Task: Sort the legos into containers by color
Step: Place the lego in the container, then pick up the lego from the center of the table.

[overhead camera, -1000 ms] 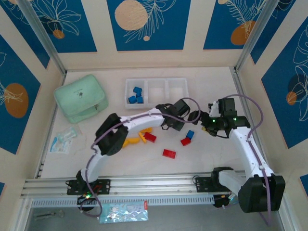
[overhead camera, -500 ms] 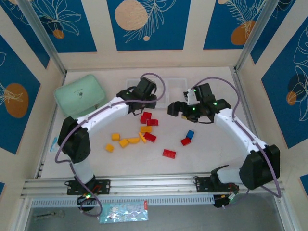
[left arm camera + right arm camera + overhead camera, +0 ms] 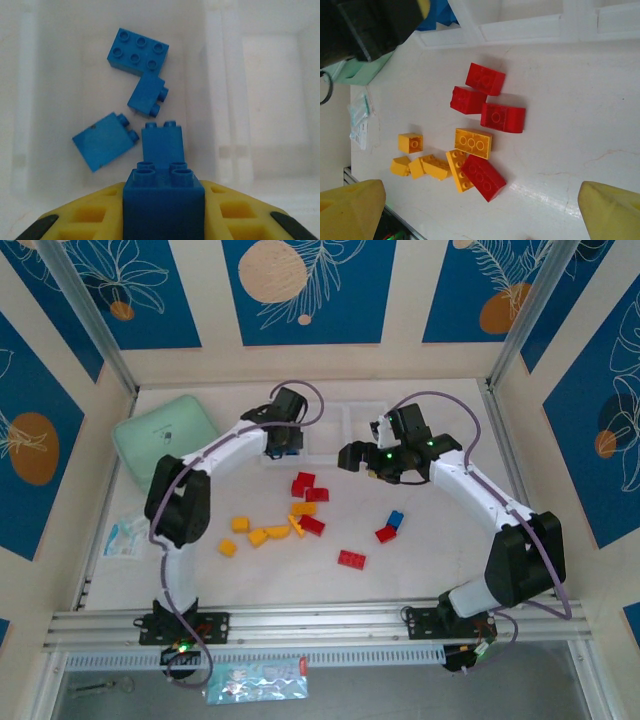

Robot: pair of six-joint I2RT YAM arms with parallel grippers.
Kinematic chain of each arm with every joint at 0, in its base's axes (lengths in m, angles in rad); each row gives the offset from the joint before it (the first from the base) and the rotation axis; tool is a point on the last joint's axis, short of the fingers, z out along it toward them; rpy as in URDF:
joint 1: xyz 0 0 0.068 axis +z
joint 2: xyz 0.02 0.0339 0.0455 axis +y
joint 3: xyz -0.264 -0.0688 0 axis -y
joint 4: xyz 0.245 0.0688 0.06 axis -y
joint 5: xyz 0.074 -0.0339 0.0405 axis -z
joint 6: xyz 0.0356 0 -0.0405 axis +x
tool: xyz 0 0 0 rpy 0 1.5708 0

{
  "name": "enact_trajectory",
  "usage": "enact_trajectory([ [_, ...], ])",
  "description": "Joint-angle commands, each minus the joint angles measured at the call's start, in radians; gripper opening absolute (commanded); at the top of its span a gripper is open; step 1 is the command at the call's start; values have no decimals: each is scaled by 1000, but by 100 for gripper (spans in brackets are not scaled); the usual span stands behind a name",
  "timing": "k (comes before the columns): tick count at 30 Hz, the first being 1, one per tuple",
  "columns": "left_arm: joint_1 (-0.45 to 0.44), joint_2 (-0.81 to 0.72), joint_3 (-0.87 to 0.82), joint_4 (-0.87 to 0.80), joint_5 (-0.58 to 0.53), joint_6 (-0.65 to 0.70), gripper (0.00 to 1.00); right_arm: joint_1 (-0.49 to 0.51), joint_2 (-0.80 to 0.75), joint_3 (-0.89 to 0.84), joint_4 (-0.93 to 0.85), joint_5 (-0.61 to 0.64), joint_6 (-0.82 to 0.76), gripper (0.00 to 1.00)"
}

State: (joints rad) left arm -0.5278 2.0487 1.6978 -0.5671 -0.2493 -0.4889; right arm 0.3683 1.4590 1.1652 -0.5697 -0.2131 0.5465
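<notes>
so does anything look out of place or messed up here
Nothing damaged or spilled. The only stray is a loose plastic packet at the table's left edge, near the mint-green box. Blue bricks in the tray's left compartment lie tumbled, some on their sides.

Lab cell: aluminium rail [image 3: 320, 622], printed wall panels [image 3: 300, 290]

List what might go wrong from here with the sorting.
1. The small blue plastic brick in the left gripper hangs over four loose blue bricks; dropped, it may bounce past the divider of the translucent white tray.
2. The open right gripper faces a red brick touching a yellow-orange brick; it might grab both.
</notes>
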Motion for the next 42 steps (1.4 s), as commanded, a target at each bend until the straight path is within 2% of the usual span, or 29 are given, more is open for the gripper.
enact_trajectory([
  [1, 28, 66, 112, -13, -49, 32, 30, -11, 3, 18, -4, -3, -6, 99],
  [4, 31, 134, 200, -26, -73, 55, 33, -18, -5, 14, -4, -7, -8, 99],
  [6, 31, 177, 263, -62, -94, 63, 42, -24, -10, 17, -11, -7, -10, 99],
  [8, 32, 200, 303, -93, -112, 69, 47, -32, -17, 19, -16, -9, -13, 99],
  [10, 32, 202, 313, -98, -111, 75, 57, -41, -26, 17, -18, -13, -13, 99],
  [14, 31, 164, 312, -124, -88, 67, 58, -66, -42, 21, -33, -32, -18, 99],
  [17, 8, 91, 267, -107, 5, 64, 59, -98, -69, -7, -45, -36, -12, 99],
  [24, -101, -86, 42, -13, 190, -27, 65, -202, -191, -130, -88, -38, 22, 99],
  [29, -224, -157, -84, 46, 254, -106, 67, -260, -296, -213, -145, -31, 24, 99],
  [36, -391, -109, -98, 87, 304, -205, 68, -324, -421, -322, -219, -24, 53, 99],
  [42, -471, 10, -16, 90, 304, -210, 69, -362, -475, -374, -246, -19, 78, 99],
])
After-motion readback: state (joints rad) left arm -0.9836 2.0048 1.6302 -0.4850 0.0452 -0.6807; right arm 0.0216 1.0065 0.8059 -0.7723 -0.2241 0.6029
